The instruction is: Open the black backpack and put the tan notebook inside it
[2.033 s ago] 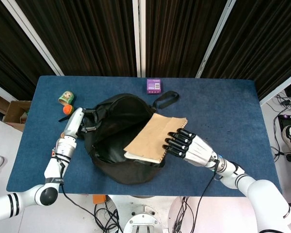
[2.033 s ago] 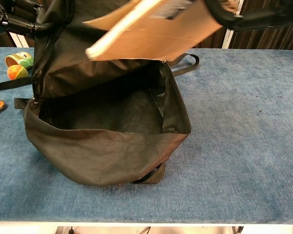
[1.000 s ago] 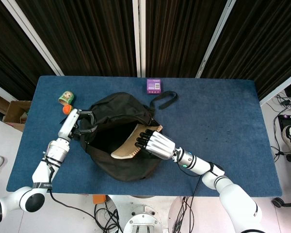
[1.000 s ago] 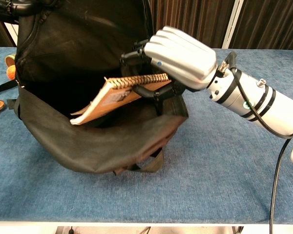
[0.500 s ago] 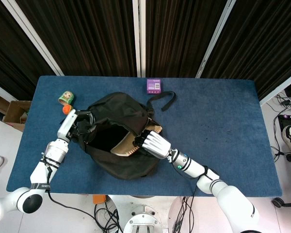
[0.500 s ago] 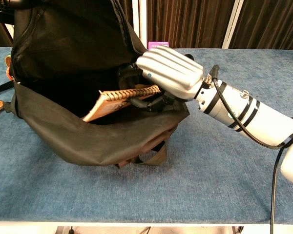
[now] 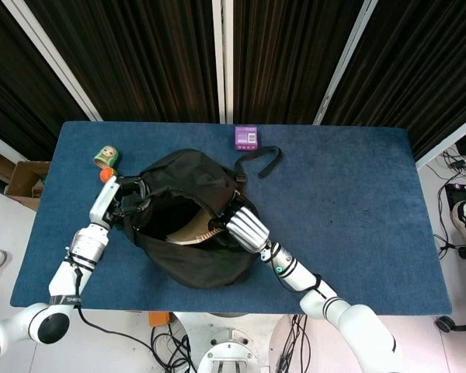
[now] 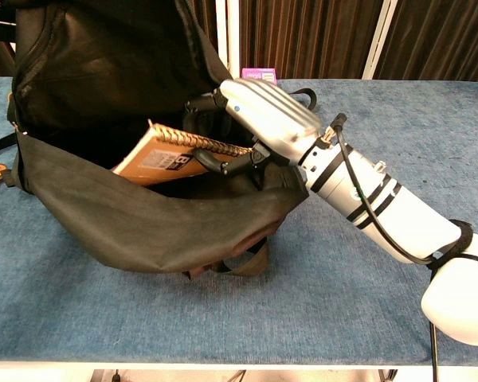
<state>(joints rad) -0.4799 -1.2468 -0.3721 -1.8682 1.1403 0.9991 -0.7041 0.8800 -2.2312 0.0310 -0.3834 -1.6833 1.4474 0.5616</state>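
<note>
Most of the tan notebook [image 8: 163, 159] lay hidden behind the front lip of the black backpack [image 8: 151, 219]; only its spiral-bound upper part showed in the chest view, tilted with the far corner lower inside the opening. From the head view just a pale sliver of it [image 7: 188, 231] could be seen in the dark mouth of the bag. The right hand [image 8: 263, 119] reached over the bag's right rim, its dark fingers [image 8: 215, 163] curled around the notebook's spiral edge and holding it, the silver back of the hand turned up and the forearm slanting down toward the near right corner. The left hand [image 7: 116, 203] was at the bag's left rim, seemingly gripping the fabric and zipper edge, though its fingers were too buried in black cloth to be sure; in the chest view it was cut off at the upper left. Farther back on the blue table [image 7: 349, 179] stood a small purple box [image 7: 246, 137], and at the left a green can [image 7: 105, 156] with an orange ball [image 7: 104, 175] just beside it.
</note>
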